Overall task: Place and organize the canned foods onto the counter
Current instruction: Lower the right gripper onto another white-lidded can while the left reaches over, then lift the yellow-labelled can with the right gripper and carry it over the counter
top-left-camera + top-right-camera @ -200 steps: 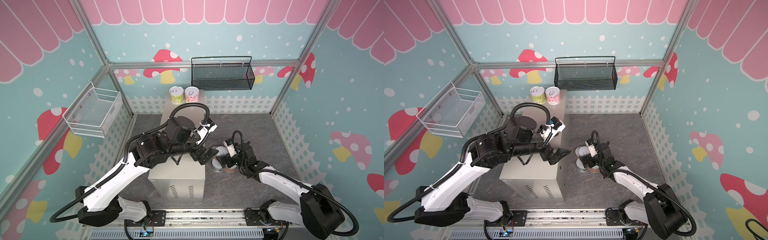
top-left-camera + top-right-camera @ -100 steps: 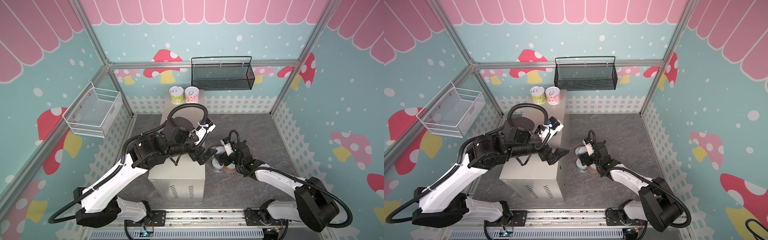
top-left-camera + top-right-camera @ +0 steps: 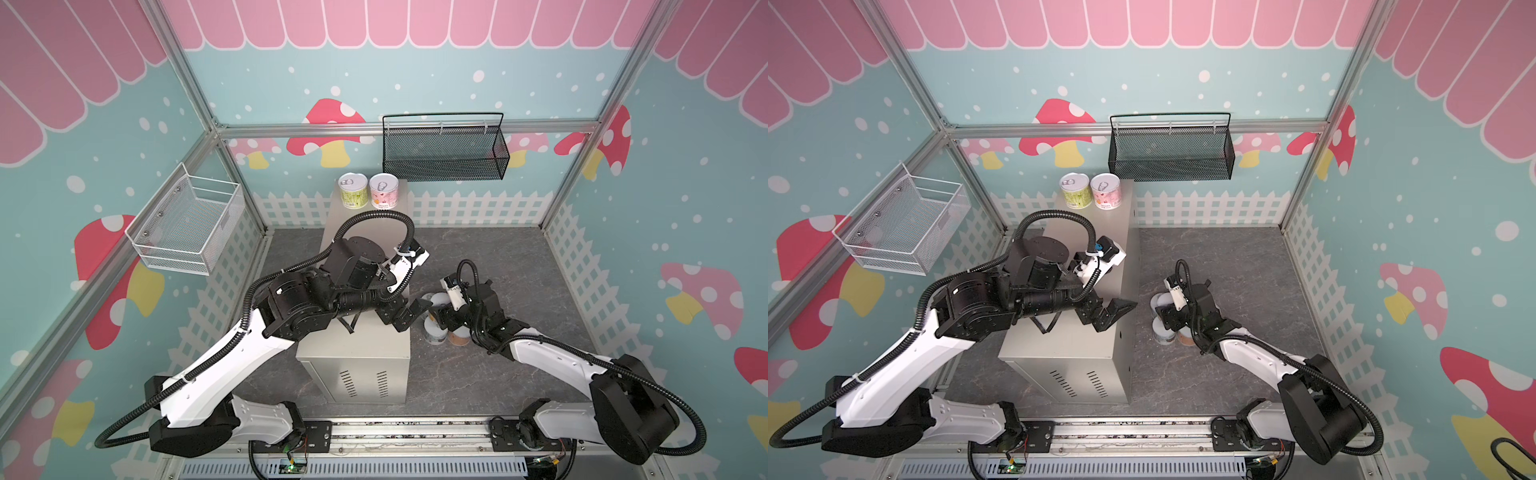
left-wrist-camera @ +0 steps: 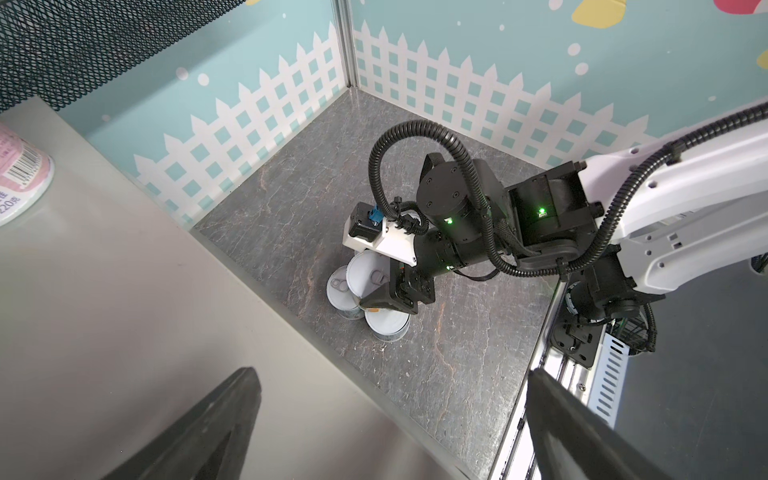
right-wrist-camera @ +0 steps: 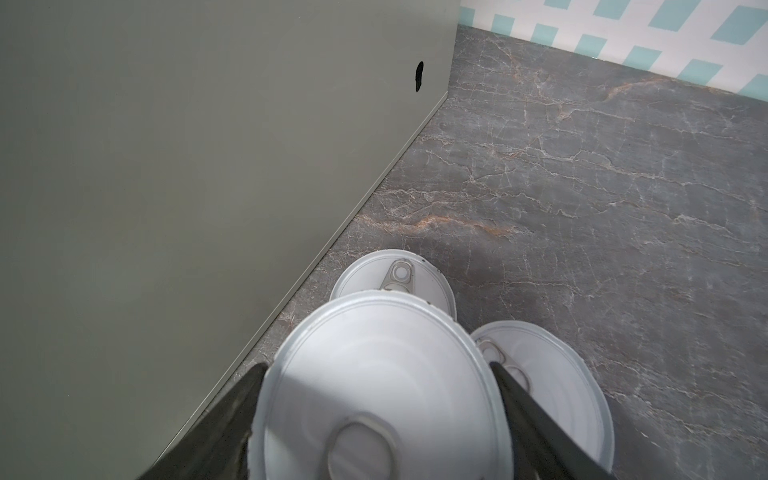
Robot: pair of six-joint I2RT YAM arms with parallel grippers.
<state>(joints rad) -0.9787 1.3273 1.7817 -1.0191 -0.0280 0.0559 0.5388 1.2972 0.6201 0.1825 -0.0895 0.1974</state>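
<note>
Fingers (image 5: 224, 424) of right end effector (image 5: 376, 368) pressed against opposite flanks of one silver-lidded can (image 5: 374, 386), just below its rim; jaws part-way in and, by the look of it, clamped on that can. Close under and beside it, a second can (image 5: 399, 276) and a third can (image 5: 552, 374), both upright on grey marbled floor (image 5: 623, 166), just beside side wall of tabletop (image 5: 166, 166). Resting on those two or hanging clear of them: not possible to tell. Farther out, left end effector (image 3: 409, 312) spread wide and empty, poised above tabletop's edge nearest the cluster. At tabletop's far end, green can (image 3: 353, 195) and pink can (image 3: 384, 195) upright, side by side. Judged rigid, fairly weighty if full, smooth-walled and slick at the lid: prone to slide out of a shallow pinch. Best taken across round body near mid-height, fingers square to wall, lid kept level, pull-tab left alone.
</note>
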